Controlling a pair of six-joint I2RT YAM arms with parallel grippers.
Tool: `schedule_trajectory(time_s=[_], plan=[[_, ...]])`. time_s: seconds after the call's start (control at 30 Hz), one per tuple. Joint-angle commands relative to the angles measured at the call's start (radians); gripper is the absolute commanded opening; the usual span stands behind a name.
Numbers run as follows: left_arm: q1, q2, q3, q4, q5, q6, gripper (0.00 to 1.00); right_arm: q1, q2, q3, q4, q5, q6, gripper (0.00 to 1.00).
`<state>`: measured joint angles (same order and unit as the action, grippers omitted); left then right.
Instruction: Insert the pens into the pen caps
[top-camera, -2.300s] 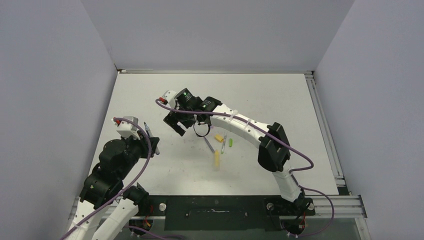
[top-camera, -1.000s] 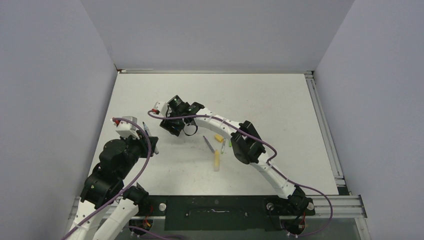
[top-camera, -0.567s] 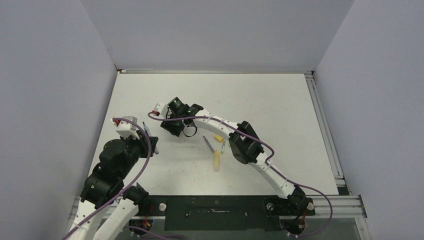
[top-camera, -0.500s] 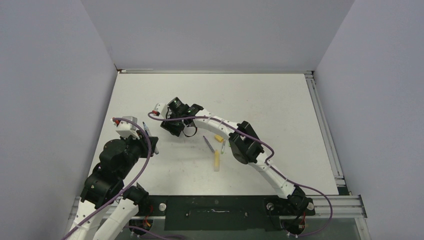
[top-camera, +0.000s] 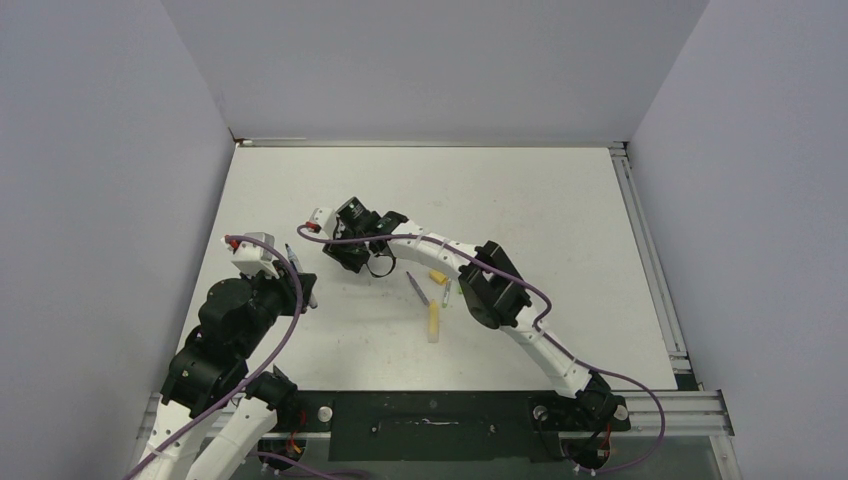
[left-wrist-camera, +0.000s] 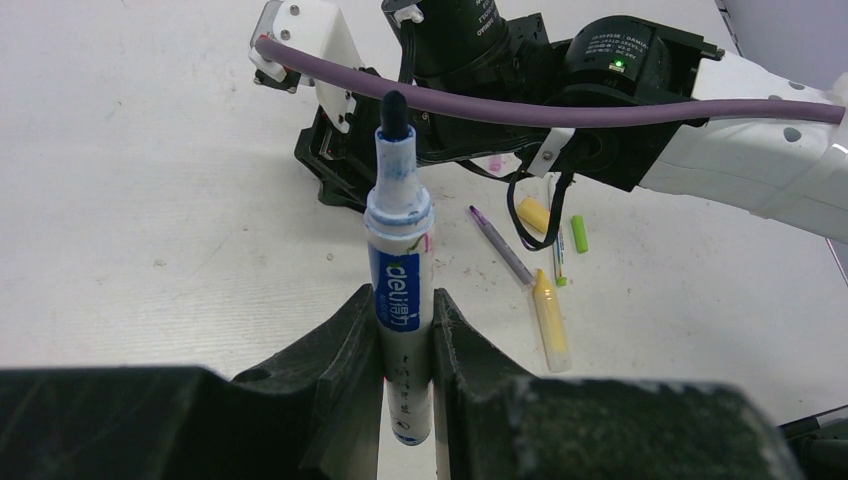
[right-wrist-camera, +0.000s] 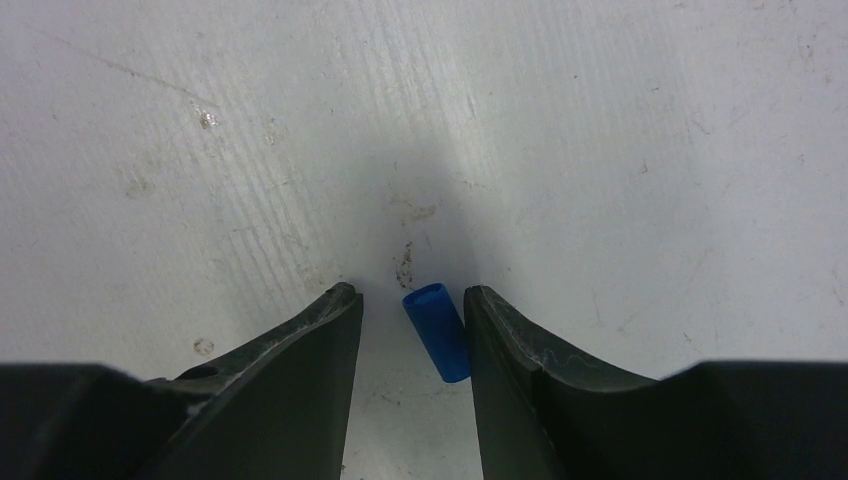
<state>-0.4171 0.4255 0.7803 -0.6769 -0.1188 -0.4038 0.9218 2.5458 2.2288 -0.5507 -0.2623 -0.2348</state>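
I take 12 o'clock as the far edge of the table (top-camera: 560, 200) in the overhead view.

At 9 o'clock my left arm sits tight against the left wall (top-camera: 100, 200), with little room on that side. The left end effector (left-wrist-camera: 403, 312) is clenched on the white-grey pen (left-wrist-camera: 400, 255). The pen stands nearly upright with its dark blue tip on top.

A strip of bare table separates it from the right end effector (right-wrist-camera: 410, 300), which is down at the surface just left of table centre. Its fingers are closing and straddle the blue cap (right-wrist-camera: 437, 332), which lies flat on the table. The cap is just beside one finger, with a clear gap to the other.

At 4 o'clock from that end effector, near table centre, lie the purple pen (top-camera: 417, 288), the yellow cap (top-camera: 437, 276) and the yellow marker (top-camera: 433, 321). The grey-green pen (left-wrist-camera: 558, 258) and green cap (left-wrist-camera: 579, 233) are just beside them. The right forearm and elbow pass over the right edge of this group.

From 11 round to 3 o'clock, bare table runs out to the back wall (top-camera: 430, 70) and the side rail (top-camera: 650, 260).
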Motion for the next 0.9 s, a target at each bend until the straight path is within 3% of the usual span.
schedule_trajectory(time_s=[0.0, 0.2, 0.33, 0.53, 0.63, 0.87], plan=[[0.004, -0.001, 0.002, 0.063, 0.015, 0.007, 0.00, -0.009, -0.041, -0.048, -0.032, 0.082, 0.017, 0.40], [0.005, -0.001, 0.001, 0.064, 0.017, 0.006, 0.00, -0.009, -0.072, -0.093, -0.026, 0.101, 0.038, 0.40], [0.004, -0.004, 0.002, 0.064, 0.017, 0.007, 0.00, -0.009, -0.081, -0.106, -0.026, 0.107, 0.052, 0.35], [0.004, -0.004, 0.000, 0.064, 0.021, 0.006, 0.00, -0.006, -0.079, -0.101, -0.023, 0.113, 0.075, 0.20], [0.005, -0.003, 0.000, 0.066, 0.023, 0.006, 0.00, -0.003, -0.082, -0.094, -0.019, 0.126, 0.090, 0.06], [0.003, 0.003, -0.003, 0.073, 0.044, 0.006, 0.00, -0.006, -0.148, -0.149, 0.029, 0.131, 0.136, 0.05]])
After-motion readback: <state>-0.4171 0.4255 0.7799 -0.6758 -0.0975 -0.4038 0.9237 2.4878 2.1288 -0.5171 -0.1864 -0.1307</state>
